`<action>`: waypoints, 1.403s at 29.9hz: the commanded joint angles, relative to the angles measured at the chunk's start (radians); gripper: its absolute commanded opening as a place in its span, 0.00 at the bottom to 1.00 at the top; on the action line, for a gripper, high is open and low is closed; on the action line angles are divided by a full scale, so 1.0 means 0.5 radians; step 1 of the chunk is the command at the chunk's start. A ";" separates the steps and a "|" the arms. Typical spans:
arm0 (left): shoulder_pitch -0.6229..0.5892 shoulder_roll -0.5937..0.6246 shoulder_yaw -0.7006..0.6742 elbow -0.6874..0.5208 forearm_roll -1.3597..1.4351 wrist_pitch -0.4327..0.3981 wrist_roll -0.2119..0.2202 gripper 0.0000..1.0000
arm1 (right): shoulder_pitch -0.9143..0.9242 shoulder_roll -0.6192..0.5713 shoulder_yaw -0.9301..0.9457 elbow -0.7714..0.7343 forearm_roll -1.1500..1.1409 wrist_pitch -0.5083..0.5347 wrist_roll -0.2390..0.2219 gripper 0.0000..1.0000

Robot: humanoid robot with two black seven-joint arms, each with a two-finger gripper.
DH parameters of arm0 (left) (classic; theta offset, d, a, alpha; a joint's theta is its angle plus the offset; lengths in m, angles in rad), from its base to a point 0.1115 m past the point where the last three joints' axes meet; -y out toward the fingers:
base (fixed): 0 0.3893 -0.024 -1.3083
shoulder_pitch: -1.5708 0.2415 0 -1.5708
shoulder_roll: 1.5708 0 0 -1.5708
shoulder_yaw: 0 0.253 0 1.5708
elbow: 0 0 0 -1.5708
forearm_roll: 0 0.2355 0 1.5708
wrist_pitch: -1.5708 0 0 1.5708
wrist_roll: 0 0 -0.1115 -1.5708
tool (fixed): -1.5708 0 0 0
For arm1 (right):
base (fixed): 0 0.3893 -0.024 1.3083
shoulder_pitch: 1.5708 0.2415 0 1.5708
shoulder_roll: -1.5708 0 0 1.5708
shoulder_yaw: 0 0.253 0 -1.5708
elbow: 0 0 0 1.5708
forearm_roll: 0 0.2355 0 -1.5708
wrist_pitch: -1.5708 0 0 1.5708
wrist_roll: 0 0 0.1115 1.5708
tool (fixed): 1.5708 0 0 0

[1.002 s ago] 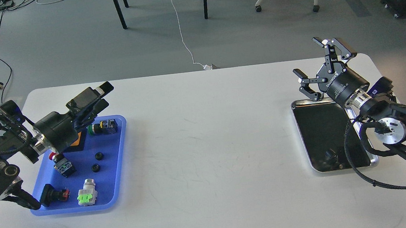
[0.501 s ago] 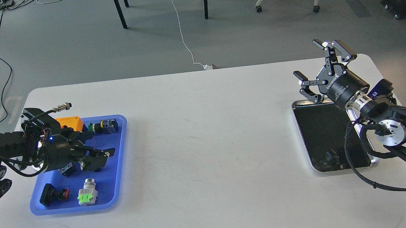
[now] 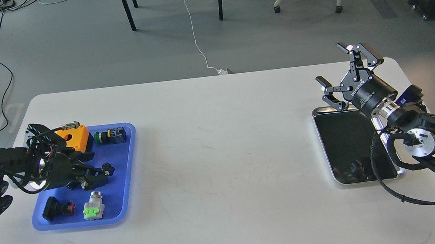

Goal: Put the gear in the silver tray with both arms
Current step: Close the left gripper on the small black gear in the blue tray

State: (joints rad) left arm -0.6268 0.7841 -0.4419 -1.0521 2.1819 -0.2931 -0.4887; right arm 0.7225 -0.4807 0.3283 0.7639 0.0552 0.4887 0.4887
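Observation:
My left gripper point(image 3: 100, 177) is down inside the blue tray point(image 3: 126, 156), its dark fingers spread over the spot where a small black gear lay. A second small black gear point(image 3: 106, 165) shows just beyond its upper finger. The gear under the gripper is hidden. The silver tray point(image 3: 349, 140) lies at the right of the table, with a dark mirror-like bottom and nothing on it. My right gripper point(image 3: 333, 65) is open and empty, held above the silver tray's far edge.
The blue tray also holds an orange box point(image 3: 73, 136), a green-and-black push button point(image 3: 110, 135), a black-and-red button point(image 3: 57, 208) and a silver part with a green base point(image 3: 94, 206). My right arm and its cables point(image 3: 417, 141) overlap the silver tray's right rim.
My left arm swung down from above the blue tray into it, uncovering the orange box, and its gripper dropped lower onto the gears. My right gripper barely moved.

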 commanded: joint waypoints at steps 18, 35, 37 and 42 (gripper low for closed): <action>-0.001 -0.089 0.006 0.131 -0.001 0.000 0.000 0.59 | -0.015 -0.014 0.000 0.009 0.000 0.000 0.000 0.99; -0.004 -0.139 0.058 0.214 -0.001 0.003 0.000 0.22 | -0.034 -0.020 0.003 0.025 0.000 0.000 0.000 0.99; -0.019 -0.139 0.065 0.214 -0.001 0.003 0.000 0.18 | -0.037 -0.017 0.003 0.025 0.000 0.000 0.000 0.99; -0.032 -0.139 0.077 0.214 -0.001 0.003 0.000 0.13 | -0.037 -0.017 0.003 0.025 0.000 0.000 0.000 0.99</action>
State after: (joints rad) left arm -0.6387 0.7143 -0.4058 -0.9448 2.1812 -0.2898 -0.4891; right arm 0.7042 -0.4901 0.3298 0.7762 0.0552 0.4887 0.4887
